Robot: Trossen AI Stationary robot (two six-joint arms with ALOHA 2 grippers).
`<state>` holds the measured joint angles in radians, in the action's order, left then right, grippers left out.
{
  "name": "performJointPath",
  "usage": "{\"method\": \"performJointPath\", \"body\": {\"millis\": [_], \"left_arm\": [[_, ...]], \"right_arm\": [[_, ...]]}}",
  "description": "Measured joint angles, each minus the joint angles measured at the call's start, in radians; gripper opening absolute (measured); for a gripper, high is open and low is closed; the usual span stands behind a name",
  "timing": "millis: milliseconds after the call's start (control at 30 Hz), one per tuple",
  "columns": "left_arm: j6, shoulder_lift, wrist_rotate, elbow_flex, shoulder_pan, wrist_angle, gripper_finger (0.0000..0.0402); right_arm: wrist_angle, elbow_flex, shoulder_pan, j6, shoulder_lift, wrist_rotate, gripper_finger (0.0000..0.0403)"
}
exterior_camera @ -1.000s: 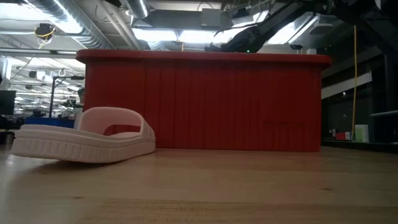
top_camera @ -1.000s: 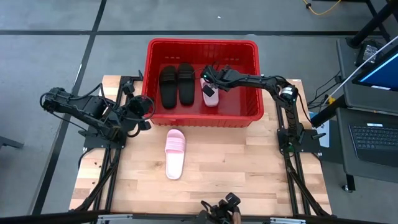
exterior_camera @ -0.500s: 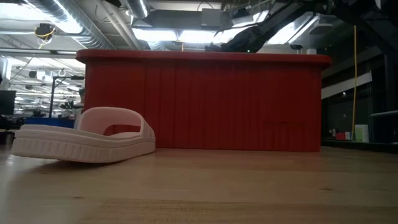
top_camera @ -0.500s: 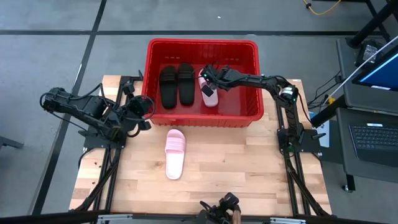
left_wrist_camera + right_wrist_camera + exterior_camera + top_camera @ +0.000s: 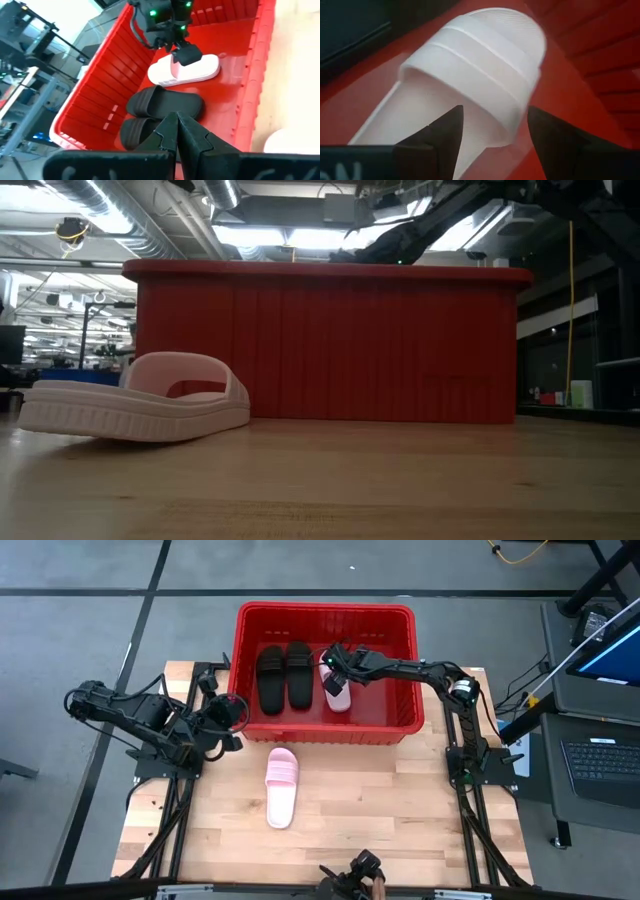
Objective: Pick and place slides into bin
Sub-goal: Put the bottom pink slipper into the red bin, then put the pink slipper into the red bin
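Hovering inside the red bin [image 5: 326,612], the right gripper [image 5: 334,665] spreads its fingers [image 5: 438,137] wide above a pink slide [image 5: 339,692] lying beside two black slides [image 5: 285,676]. Another pink slide [image 5: 281,787] rests on the table [image 5: 400,810]. Left gripper [image 5: 236,712], fingers together, waits beside the bin.

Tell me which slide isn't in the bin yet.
The pink slide lying alone on the wooden table, in front of the red bin. The other pink slide and both black slides already lie inside the bin.
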<state>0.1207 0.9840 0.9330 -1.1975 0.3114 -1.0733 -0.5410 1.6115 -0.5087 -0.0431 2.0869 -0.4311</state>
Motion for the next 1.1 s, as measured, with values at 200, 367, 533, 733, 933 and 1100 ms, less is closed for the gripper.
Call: {"method": "performJointPath", "body": {"millis": [200,367,533,733,933,1100], "left_arm": [[0.000,0.000,-0.013,0.000,0.000,0.000,0.0001],[0.000,0.000,-0.013,0.000,0.000,0.000,0.0003],[-0.001,0.000,-0.013,0.000,0.000,0.000,0.0001],[-0.002,0.000,-0.014,0.000,0.000,0.000,0.0002],[-0.003,0.000,-0.014,0.000,0.000,0.000,0.0003],[-0.003,0.000,-0.015,0.000,0.000,0.000,0.0001]], "right_arm": [[-0.001,0.000,0.000,0.000,0.000,0.036,0.0219],[-0.017,0.000,0.000,0.001,-0.003,0.036,0.0219],[-0.105,0.047,0.002,0.000,-0.006,0.036,0.0219],[-0.170,0.120,0.013,-0.001,-0.006,0.039,0.0219],[-0.198,0.187,0.033,0.020,-0.007,0.042,0.0219],[-0.261,0.230,0.048,0.021,-0.007,0.044,0.0219]]}}
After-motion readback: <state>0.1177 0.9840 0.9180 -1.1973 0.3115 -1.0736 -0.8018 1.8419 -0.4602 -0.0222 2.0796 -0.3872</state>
